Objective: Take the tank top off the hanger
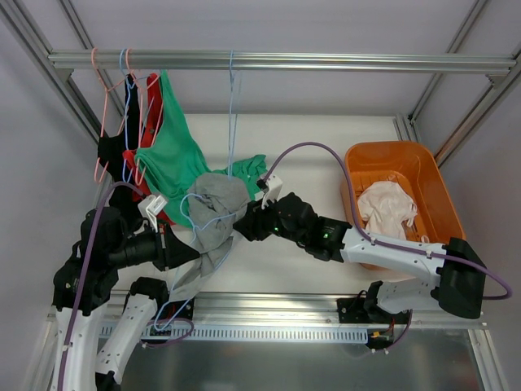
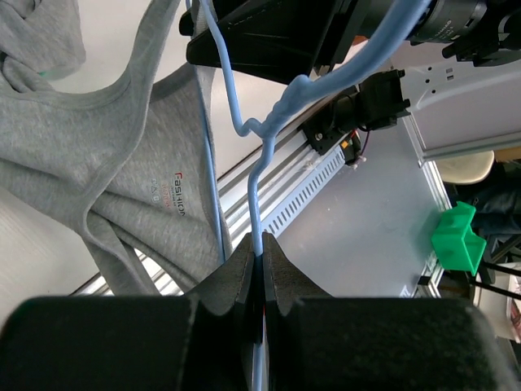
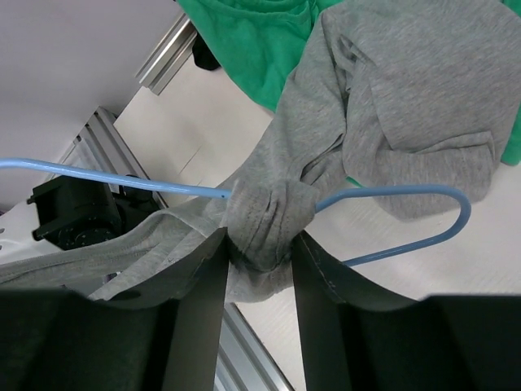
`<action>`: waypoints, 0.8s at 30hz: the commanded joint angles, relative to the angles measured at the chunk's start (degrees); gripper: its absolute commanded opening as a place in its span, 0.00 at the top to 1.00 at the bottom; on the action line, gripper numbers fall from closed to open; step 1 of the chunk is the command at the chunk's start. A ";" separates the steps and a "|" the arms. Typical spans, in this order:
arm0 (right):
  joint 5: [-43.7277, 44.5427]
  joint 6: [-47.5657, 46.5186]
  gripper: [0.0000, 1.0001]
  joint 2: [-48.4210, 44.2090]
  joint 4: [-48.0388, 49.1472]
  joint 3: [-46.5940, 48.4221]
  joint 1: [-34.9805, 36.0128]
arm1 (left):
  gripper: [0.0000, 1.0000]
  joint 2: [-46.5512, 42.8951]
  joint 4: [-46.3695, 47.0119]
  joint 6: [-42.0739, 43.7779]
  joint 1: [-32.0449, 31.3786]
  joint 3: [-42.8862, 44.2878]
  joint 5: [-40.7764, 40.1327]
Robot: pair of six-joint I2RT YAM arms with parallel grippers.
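The grey tank top [image 1: 216, 208] hangs bunched on a light blue wire hanger [image 1: 192, 201] held low over the table. My left gripper [image 1: 194, 254] is shut on the hanger's wire; in the left wrist view the jaws [image 2: 260, 248] pinch the blue wire [image 2: 254, 155], with the grey top [image 2: 106, 163] to the left. My right gripper [image 1: 241, 221] is closing on a bunched strap of the top. In the right wrist view the fingers [image 3: 259, 238] stand on either side of the grey strap [image 3: 264, 216] where it wraps the hanger [image 3: 391, 194].
A green shirt [image 1: 175, 155] and red and black garments hang on hangers at the left of the rail [image 1: 285, 61]. An empty blue hanger [image 1: 232, 106] hangs mid-rail. An orange bin [image 1: 423, 163] with a white cloth [image 1: 387, 208] stands at the right.
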 commanded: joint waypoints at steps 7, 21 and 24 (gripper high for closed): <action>5.63 -2.08 0.95 -1.52 -0.43 2.32 0.36 | 1.00 1.45 2.48 -0.05 -0.61 0.87 0.90; 9.88 -9.90 1.00 -17.53 -22.31 7.49 -22.74 | 1.00 11.02 8.28 -1.89 -0.69 19.99 18.20; 8.89 -11.92 1.00 -18.40 -28.18 14.06 -25.83 | 1.00 15.24 14.74 -4.78 -0.78 27.20 21.71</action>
